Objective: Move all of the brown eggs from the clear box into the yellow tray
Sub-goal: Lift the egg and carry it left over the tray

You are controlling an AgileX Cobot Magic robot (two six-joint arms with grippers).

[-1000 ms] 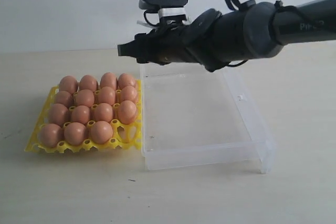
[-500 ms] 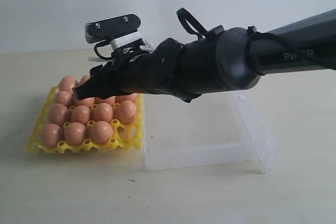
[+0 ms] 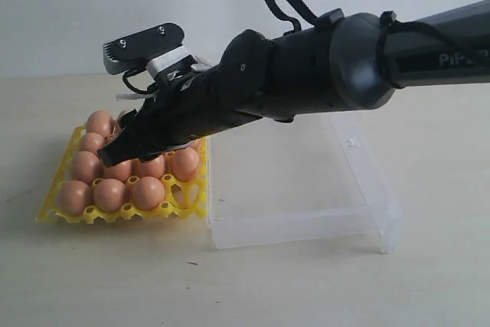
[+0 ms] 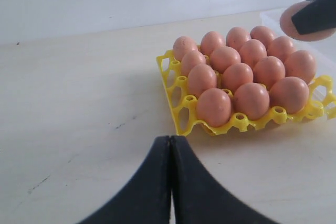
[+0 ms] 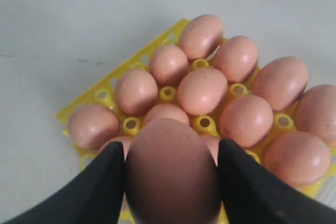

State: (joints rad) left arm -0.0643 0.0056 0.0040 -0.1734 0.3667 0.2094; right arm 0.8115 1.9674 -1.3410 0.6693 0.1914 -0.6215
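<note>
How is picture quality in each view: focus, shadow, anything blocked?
Exterior view: even, soft light; the right arm blocks the back of the yellow tray, and the clear box shows mainly by its edges. Right wrist view: the held egg is close, shaded and soft, the brown eggs behind it sharper. Left wrist view: the shut left gripper is a dark silhouette.

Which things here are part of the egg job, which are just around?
Job: brown eggs, yellow tray, clear box, right claw with held egg over the tray.
Just around: left claw, shut, holding nothing; table.
</note>
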